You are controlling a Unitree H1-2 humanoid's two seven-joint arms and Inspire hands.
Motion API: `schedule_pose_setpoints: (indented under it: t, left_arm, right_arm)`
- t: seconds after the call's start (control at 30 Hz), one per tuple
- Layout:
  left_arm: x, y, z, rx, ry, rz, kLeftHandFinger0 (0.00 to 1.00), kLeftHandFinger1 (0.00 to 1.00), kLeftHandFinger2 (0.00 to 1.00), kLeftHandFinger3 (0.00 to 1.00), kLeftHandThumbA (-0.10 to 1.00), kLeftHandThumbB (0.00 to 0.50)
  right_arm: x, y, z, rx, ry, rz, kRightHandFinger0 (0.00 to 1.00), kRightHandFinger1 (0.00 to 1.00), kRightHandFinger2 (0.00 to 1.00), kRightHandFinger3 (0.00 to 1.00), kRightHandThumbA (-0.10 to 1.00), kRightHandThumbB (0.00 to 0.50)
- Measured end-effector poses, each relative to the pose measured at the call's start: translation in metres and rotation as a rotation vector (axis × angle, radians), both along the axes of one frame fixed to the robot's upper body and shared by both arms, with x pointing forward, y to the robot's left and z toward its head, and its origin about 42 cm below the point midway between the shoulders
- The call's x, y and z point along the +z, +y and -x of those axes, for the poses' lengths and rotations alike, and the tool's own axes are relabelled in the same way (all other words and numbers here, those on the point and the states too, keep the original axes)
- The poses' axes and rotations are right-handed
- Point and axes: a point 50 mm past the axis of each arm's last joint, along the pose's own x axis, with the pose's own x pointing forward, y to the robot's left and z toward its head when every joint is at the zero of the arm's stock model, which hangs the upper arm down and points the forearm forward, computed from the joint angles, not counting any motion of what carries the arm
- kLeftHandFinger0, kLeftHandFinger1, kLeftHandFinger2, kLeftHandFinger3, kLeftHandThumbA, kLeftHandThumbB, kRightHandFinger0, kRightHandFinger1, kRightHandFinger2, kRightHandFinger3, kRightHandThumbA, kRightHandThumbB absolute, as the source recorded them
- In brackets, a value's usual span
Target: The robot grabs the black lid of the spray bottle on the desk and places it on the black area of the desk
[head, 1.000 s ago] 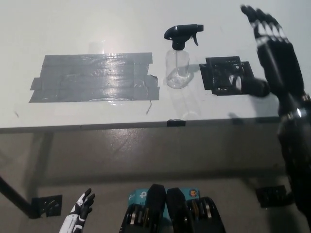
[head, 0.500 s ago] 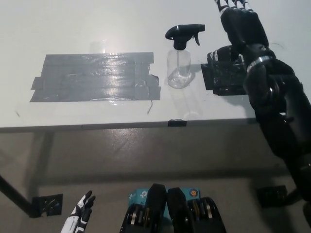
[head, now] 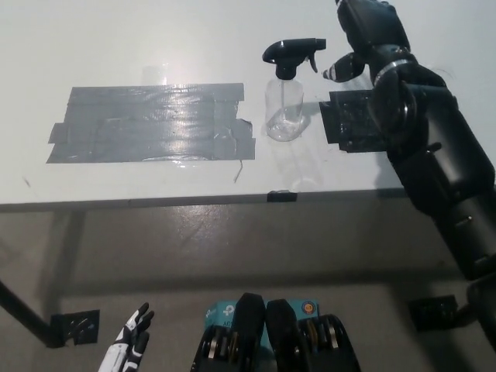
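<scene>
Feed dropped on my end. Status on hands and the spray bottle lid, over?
Right hand open beside the trigger, not gripping. Left hand low, idle. Black lid on the bottle. Nothing between.

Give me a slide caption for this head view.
Black robot hand nears the spray bottle beside the black patch; white robot hand rests low.

Right hand (head: 366, 35) beside spray bottle (head: 287, 91)
</scene>
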Motion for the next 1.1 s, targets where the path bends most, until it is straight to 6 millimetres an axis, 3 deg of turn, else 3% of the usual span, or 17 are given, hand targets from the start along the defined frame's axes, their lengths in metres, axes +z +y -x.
schedule_pose_setpoints:
  t: [0.43, 0.93, 1.1]
  left_arm:
    - [0.002, -0.001, -0.003, -0.006, -0.007, -0.013, 1.0, 1.0, 1.0, 1.0, 1.0, 0.248]
    - [0.004, -0.002, -0.006, -0.018, -0.017, -0.043, 1.0, 1.0, 1.0, 1.0, 1.0, 0.256]
    - [0.004, -0.002, -0.007, -0.02, -0.022, -0.042, 1.0, 1.0, 1.0, 1.0, 1.0, 0.268]
  right_arm:
    - [0.004, 0.024, -0.01, -0.005, 0.044, 0.029, 1.0, 1.0, 1.0, 1.0, 1.0, 0.456]
    - [-0.013, 0.021, -0.021, -0.063, 0.124, 0.102, 1.0, 1.0, 1.0, 1.0, 1.0, 0.461]
    - [-0.008, 0.022, -0.023, -0.07, 0.122, 0.108, 1.0, 1.0, 1.0, 1.0, 1.0, 0.459]
